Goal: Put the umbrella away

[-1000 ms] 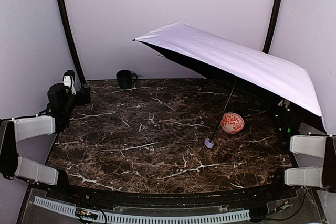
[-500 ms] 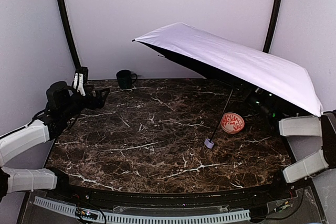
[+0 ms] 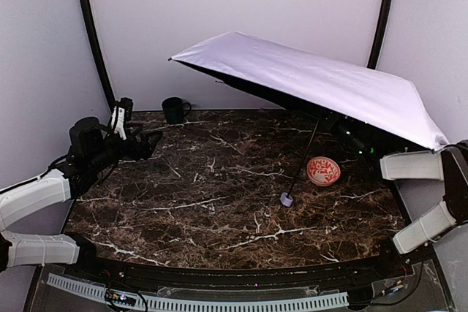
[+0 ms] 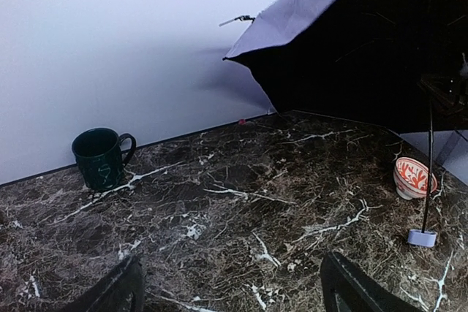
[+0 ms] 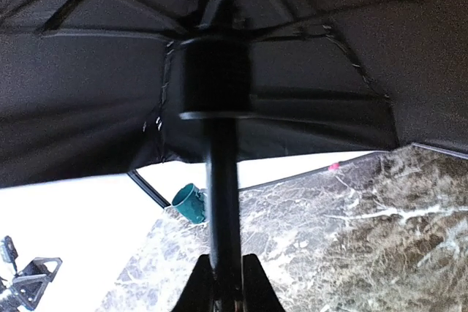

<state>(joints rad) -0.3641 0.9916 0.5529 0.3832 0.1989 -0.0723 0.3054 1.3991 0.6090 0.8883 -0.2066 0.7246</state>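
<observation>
Now the open umbrella (image 3: 314,82) stands tilted over the right rear of the table (image 3: 205,210). Its pale canopy rises toward the back wall and its small handle (image 3: 287,199) sits low by the marble, near the red-patterned bowl (image 3: 323,171); we cannot tell whether the handle touches the table. We judge the step in hand to be collapsing the canopy. To do it well, the right grip should hold the thin black shaft (image 5: 221,195) steady while the left arm approaches the handle or the collar (image 5: 216,78) squarely, clear of ribs and bowl. The right gripper (image 5: 224,272) reaches in beneath the canopy with its fingers clamped on the shaft, just below the collar. Its forearm comes in roughly level from the right edge. The left gripper (image 4: 232,268) hovers over the left side, well apart from the umbrella, jaws spread wide and aimed toward it, with a dark mug (image 4: 101,157) beyond.
</observation>
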